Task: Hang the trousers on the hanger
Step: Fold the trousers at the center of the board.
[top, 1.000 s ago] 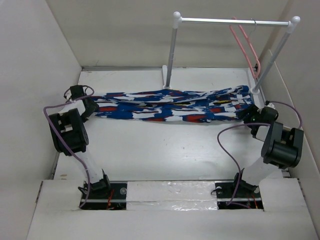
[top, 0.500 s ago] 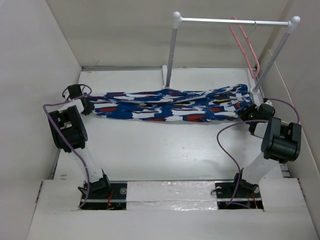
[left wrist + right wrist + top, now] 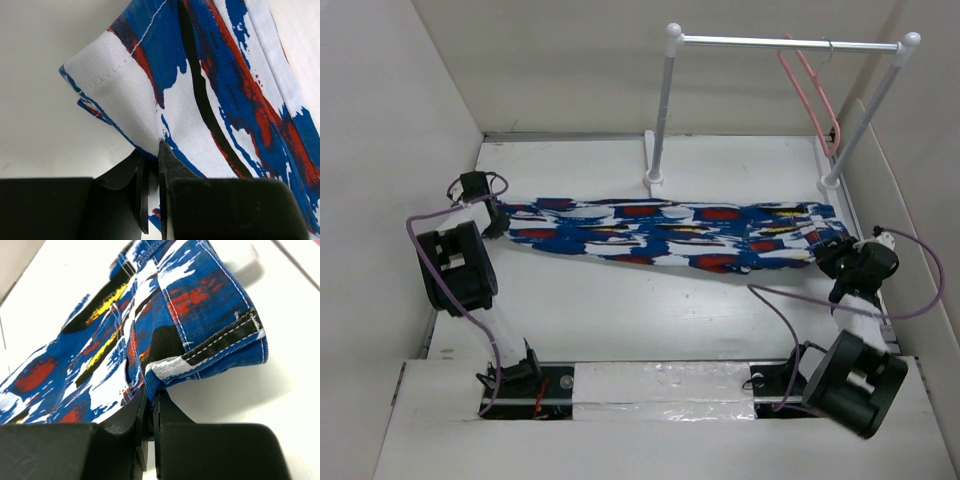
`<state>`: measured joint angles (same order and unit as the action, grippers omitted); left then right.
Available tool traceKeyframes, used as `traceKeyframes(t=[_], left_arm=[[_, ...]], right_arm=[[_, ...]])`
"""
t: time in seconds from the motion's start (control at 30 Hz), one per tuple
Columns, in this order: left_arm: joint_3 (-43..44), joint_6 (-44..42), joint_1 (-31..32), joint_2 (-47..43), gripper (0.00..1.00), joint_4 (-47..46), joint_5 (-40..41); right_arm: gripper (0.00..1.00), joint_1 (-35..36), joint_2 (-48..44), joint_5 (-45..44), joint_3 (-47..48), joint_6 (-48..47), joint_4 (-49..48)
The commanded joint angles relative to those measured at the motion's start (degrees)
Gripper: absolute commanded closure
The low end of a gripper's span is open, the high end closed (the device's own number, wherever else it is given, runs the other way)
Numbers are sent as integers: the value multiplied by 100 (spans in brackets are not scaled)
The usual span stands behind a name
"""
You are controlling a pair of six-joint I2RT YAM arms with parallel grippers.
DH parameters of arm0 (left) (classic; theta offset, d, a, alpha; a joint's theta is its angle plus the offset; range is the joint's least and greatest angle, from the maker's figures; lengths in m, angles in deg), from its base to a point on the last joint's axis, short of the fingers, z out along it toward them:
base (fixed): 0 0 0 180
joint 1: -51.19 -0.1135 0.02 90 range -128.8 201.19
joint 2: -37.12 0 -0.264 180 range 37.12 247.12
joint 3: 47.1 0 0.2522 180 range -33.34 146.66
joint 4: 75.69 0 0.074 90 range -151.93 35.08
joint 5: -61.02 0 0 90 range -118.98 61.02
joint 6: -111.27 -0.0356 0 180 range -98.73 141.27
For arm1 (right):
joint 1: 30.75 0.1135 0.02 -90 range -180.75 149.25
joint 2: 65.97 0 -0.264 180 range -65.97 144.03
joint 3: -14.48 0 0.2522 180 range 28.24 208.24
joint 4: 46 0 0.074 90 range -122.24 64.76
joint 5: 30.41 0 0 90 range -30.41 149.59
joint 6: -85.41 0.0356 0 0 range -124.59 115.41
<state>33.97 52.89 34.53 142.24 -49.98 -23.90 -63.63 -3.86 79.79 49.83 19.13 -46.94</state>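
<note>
Near side first: the left hand [image 3: 152, 150] is pinching one end of the trousers [image 3: 670, 232] at about 9 o'clock on the worktop [image 3: 650, 310], fingers clamped on a folded hem corner. The right hand [image 3: 150, 395] is gripping the opposite end at 3 o'clock, squeezed together on the thick stitched edge. Between them the trousers are lying stretched flat across the middle, and up at 1 o'clock the pink hanger [image 3: 810, 90] is hanging from the silver rail [image 3: 740, 42], well apart from the fabric.
</note>
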Motion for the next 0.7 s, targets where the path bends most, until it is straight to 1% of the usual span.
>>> traceKeyframes(t=[0.0,0.03,0.07,0.1,0.13,0.2,0.27,0.3,0.33,0.37,0.4,0.43,0.47,0.5,0.53,0.6,0.63,0.67], left_arm=[[-410,-340,-162,-843,100,203,994],[-551,-358,-162,-1079,100,238,1056],[-813,-367,-162,-1195,100,247,1108],[-920,-375,-162,-1335,100,264,1161],[-1034,-393,-162,-1449,100,273,1162],[-1237,-393,-214,-1827,100,343,1179],[-1404,-411,-214,-2099,100,378,1284],[-1448,-411,-214,-2162,95,387,1311],[-1501,-419,-214,-2223,82,361,1268],[-1562,-411,-214,-2311,52,344,1206],[-1563,-385,-214,-2347,38,352,1110],[-1554,-341,-214,-2382,28,352,1048],[-1484,-279,-214,-2495,19,344,960],[-1440,-235,-214,-2575,18,335,890],[-1405,-209,-214,-2654,18,291,672],[-1265,-104,39,-2891,18,186,372],[-1194,-112,258,-2944,19,133,388],[-1089,-173,922,-3101,25,20,588]], right_arm=[[100,-367,-1233,-333,-84,-640,964],[100,-490,-1549,-342,-136,-711,1195],[100,-569,-2179,-342,-215,-859,1398],[100,-674,-2481,-359,-233,-939,1948],[100,-884,-2745,-351,-225,-1036,2153],[100,-1088,-3307,-290,-269,-1247,2575],[98,-1298,-3424,-53,-312,-1396,2682],[89,-1300,-3338,26,-356,-1423,2674],[77,-1378,-3224,158,-365,-1467,2639],[47,-1379,-3066,316,-383,-1511,2465],[37,-1379,-2873,387,-331,-1546,2359],[28,-1379,-2427,448,-243,-1625,2418],[15,-1431,-2205,501,-155,-1791,2436],[11,-1431,-2011,502,-85,-1836,2428],[9,-1527,-1714,537,-15,-1889,2402],[8,-1720,-1553,651,-92,-1916,2158],[7,-1721,-1518,669,-197,-1855,2025],[7,-1800,-1465,625,-381,-1767,1841]])
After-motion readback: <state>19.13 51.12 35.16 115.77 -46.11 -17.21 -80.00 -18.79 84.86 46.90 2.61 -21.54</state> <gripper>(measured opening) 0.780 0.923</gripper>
